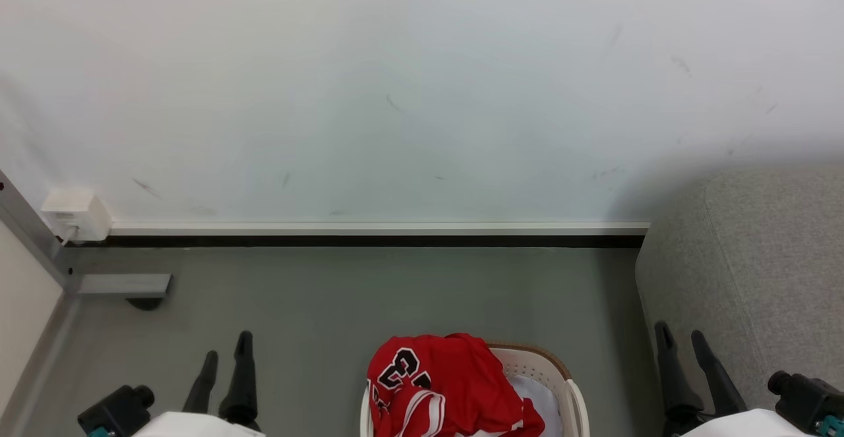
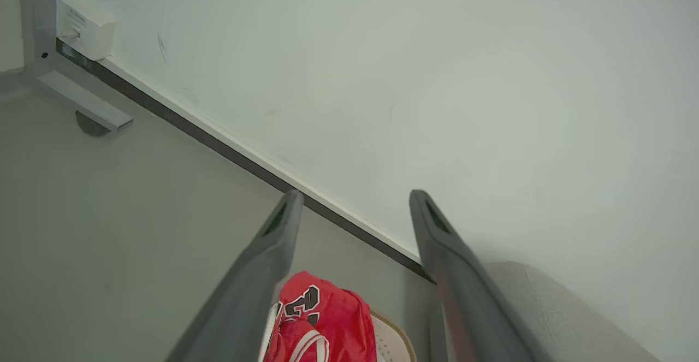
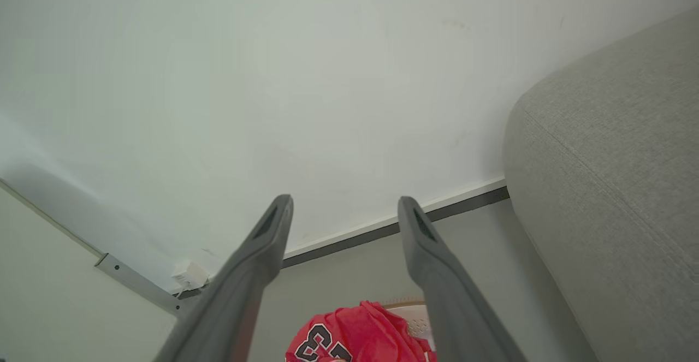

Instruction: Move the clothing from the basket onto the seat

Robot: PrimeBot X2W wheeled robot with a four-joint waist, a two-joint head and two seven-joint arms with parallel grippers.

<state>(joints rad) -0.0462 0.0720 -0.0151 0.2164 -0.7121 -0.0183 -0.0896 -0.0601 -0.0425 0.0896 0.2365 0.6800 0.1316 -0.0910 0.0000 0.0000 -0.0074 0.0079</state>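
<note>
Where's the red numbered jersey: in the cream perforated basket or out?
In. The red numbered jersey is heaped in the cream perforated basket, piled above its rim.

Pale white wall (image 1: pixel 422 81) w/ faint dark scuffs, evenly lit, soft shadow twd its right end. Along its bottom edge: white skirting strip (image 1: pixel 376 229) over a black band. Floor (image 1: pixel 330 305) matte grey-green. At wall's lower left corner, small white box (image 1: pixel 74 215) beside a grey metal post (image 1: pixel 26 226); flat metal bracket (image 1: pixel 124 284) on floor just below.
</note>
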